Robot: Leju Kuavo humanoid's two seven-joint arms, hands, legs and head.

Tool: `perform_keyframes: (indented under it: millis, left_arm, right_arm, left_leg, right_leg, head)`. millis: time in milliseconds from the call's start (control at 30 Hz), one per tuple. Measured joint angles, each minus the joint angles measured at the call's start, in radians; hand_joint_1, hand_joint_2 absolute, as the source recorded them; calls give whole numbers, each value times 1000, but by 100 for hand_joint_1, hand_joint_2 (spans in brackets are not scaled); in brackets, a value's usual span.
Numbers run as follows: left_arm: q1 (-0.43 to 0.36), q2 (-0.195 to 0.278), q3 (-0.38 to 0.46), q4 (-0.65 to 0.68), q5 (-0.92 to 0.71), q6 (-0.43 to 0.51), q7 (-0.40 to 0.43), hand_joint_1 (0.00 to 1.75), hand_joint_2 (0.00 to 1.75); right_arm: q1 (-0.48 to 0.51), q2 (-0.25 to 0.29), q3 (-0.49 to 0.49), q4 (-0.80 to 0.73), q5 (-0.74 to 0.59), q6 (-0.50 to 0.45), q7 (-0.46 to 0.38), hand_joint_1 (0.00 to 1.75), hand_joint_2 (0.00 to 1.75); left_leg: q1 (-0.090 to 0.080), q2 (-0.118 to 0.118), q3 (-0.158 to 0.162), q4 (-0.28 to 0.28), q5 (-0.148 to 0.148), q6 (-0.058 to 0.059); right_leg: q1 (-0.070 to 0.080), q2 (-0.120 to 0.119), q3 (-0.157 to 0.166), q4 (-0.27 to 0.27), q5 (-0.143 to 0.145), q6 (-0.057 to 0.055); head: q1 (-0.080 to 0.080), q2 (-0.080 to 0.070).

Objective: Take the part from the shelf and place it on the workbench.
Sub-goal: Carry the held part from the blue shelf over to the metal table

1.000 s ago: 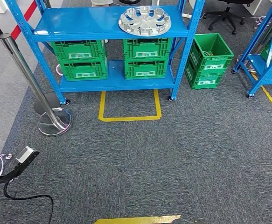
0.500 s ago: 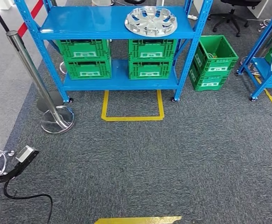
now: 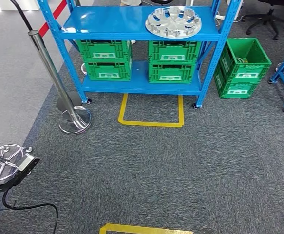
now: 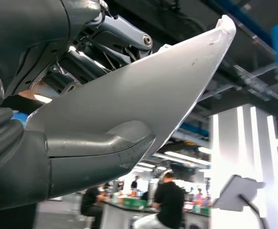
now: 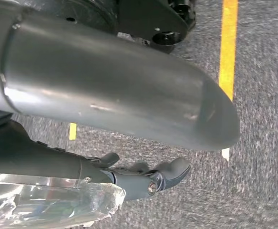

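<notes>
Four green crates point(image 3: 104, 59) and point(image 3: 173, 61) are sitting on the lower level of the blue shelf point(image 3: 107, 23) in the head view, and the silver wheel-cover part point(image 3: 173, 21) is lying flat on the top level, toward its right end. Further green crates point(image 3: 242, 68) are standing on the grey carpet point(image 3: 162, 165) just right of the shelf, a chrome barrier post point(image 3: 57, 85) is leaning at the left, and yellow floor tape point(image 3: 151, 109) is marking a box in front.

Moving to the left wrist view, the left hand point(image 4: 94, 119) is gripping a large white curved panel point(image 4: 159, 81), its thumb lying across the surface.

Moving to the right wrist view, the right hand point(image 5: 144, 176) is hanging over carpet; whether it is clenched or released cannot be told.
</notes>
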Motion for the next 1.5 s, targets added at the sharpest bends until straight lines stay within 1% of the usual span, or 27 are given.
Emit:
perform_keyframes:
  millis: [33,67,100,200,267,333,400,500,533,567,600,633,700,767,833,867,933,967,1033,1067,1100,1167,1233,1300,1367,1433,1500]
  left_arm:
    - [2,0,0,0,0,0,1,175,175]
    - [3,0,0,0,0,0,3,175,175]
    - [3,0,0,0,0,0,4,175,175]
    - [1,1,0,-1,0,0,4,175,175]
    - [-2,1,-1,-4,0,0,4,175,175]
    - [-1,1,-1,-5,0,-1,5,175,175]
    - [-2,1,-1,-7,1,-1,6,175,175]
    - [-4,-1,-2,-9,0,-2,6,175,175]
    - [-3,-1,-2,-9,0,-2,7,175,175]
    - [-2,-1,-2,-9,0,-3,7,175,175]
    - [-1,-2,-2,-9,0,-3,7,175,175]
    - [0,-2,-2,-9,0,-3,7,175,175]
    - [0,-3,-2,-9,0,-3,8,175,175]
    - [1,-3,-2,-9,0,-2,9,175,175]
    - [5,-3,0,-9,0,-1,9,175,175]
    - [7,-2,1,-10,0,0,10,175,175]
    - [7,1,4,-11,0,0,10,175,175]
    - [6,2,6,-11,0,1,11,175,175]
    - [5,3,8,-11,0,0,12,175,175]
    - [7,2,9,-11,0,1,12,175,175]
    - [8,3,10,-11,0,1,12,175,175]
    - [9,3,13,-11,0,2,12,175,175]
    - [8,4,15,-11,0,3,12,175,175]
    - [11,4,17,-11,0,4,12,175,175]
    - [17,4,20,-11,0,4,12,175,175]
    - [18,4,22,-12,1,4,12,175,175]
    - [18,3,23,-12,1,3,11,175,175]
  right_arm:
    - [1,0,0,0,0,0,1,0,0]
    - [2,0,0,0,0,0,1,0,0]
    - [2,0,0,0,1,0,2,0,0]
    - [0,1,0,-2,2,0,1,0,0]
    - [0,1,0,-2,2,0,1,0,0]
    - [-1,1,0,-3,3,0,1,0,0]
    - [-3,1,0,-5,3,0,1,0,0]
    - [-1,1,0,-6,3,0,1,0,0]
    - [0,1,0,-6,3,0,2,0,0]
    - [2,1,0,-6,3,0,2,0,0]
    - [3,1,0,-6,3,0,2,0,0]
    - [3,1,0,-6,3,0,2,0,0]
    - [3,1,0,-6,4,0,2,0,0]
    - [3,1,0,-6,4,0,3,0,0]
    - [3,1,0,-6,4,0,4,0,0]
    - [3,2,0,-7,5,0,4,0,0]
    - [2,2,-1,-8,6,0,4,0,0]
    - [2,2,-1,-9,7,0,4,0,0]
    - [3,2,-1,-10,7,0,4,0,0]
    - [4,2,-1,-10,7,0,5,0,0]
    - [4,2,-1,-10,7,0,5,0,0]
    - [3,3,-1,-10,9,0,5,0,0]
    - [2,4,-1,-10,10,0,5,0,0]
    - [1,4,-1,-10,11,0,5,0,0]
    - [1,4,-1,-10,12,0,5,0,0]
    - [0,4,-1,-11,13,-2,5,0,0]
    - [0,4,0,-11,14,-3,5,0,0]
  left_leg:
    - [0,5,-21,48,-13,0]
    - [0,7,-27,62,-8,1]
    - [0,11,-11,33,17,3]
    - [-8,50,90,-151,98,15]
    - [-16,66,116,-207,103,25]
    - [-16,52,113,-211,105,36]
    - [-12,36,112,-216,108,47]
    - [-10,13,109,-217,111,59]
    - [-11,4,108,-217,111,60]
    - [-12,-6,108,-217,111,60]
    - [-12,-16,109,-217,111,60]
    - [-12,-26,111,-217,111,60]
    - [-13,-46,112,-216,112,57]
    - [-11,-65,104,-214,115,47]
    - [-7,-85,97,-215,122,32]
    - [-7,-83,94,-213,120,26]
    - [-8,-51,72,-165,87,17]
    - [-8,-26,46,-110,56,13]
    - [-6,2,-15,19,0,5]
    - [-5,6,-31,53,-6,2]
    - [-5,9,-29,51,7,1]
    - [-5,24,31,-56,72,3]
    - [-10,55,98,-177,111,10]
    - [-16,65,116,-217,110,23]
    - [-16,49,113,-222,112,38]
    - [-12,35,113,-226,116,51]
    - [-10,20,112,-227,117,59]
  right_leg:
    - [2,-11,0,0,-1,-2]
    - [4,-22,1,1,-2,-3]
    - [5,-32,4,1,-4,-3]
    - [11,-56,14,3,-13,4]
    - [16,-72,17,5,-18,13]
    - [16,-84,18,4,-22,22]
    - [13,-57,5,33,-47,32]
    - [10,-2,-81,214,-138,39]
    - [10,2,-110,269,-155,39]
    - [10,4,-124,292,-153,38]
    - [10,7,-120,275,-130,36]
    - [10,12,-98,222,-92,32]
    - [9,50,-39,85,-23,22]
    - [9,80,-3,14,-6,16]
    - [10,70,4,4,-8,12]
    - [8,60,6,-1,-4,8]
    - [4,37,13,-14,2,-1]
    - [4,25,16,-17,3,-4]
    - [5,1,16,-18,2,-8]
    - [6,-11,17,-17,1,-8]
    - [6,-22,17,-17,0,-8]
    - [6,-40,23,-16,-5,-3]
    - [12,-54,28,-13,-13,6]
    - [18,-68,30,-12,-17,15]
    - [17,-78,32,-11,-23,24]
    - [14,-51,12,34,-57,33]
    - [12,-10,-49,164,-123,37]
  head:
    - [0,0]
    - [0,0]
    - [0,0]
    - [0,0]
    - [0,0]
    - [0,0]
    - [3,0]
    - [7,0]
    - [7,0]
    - [7,0]
    - [7,0]
    - [7,0]
    - [6,0]
    - [6,0]
    - [6,0]
    - [5,0]
    - [-1,0]
    - [-4,0]
    - [-7,0]
    - [-7,0]
    - [-7,0]
    - [-7,0]
    - [-7,0]
    - [-7,0]
    - [-7,0]
    - [-3,0]
    - [1,0]
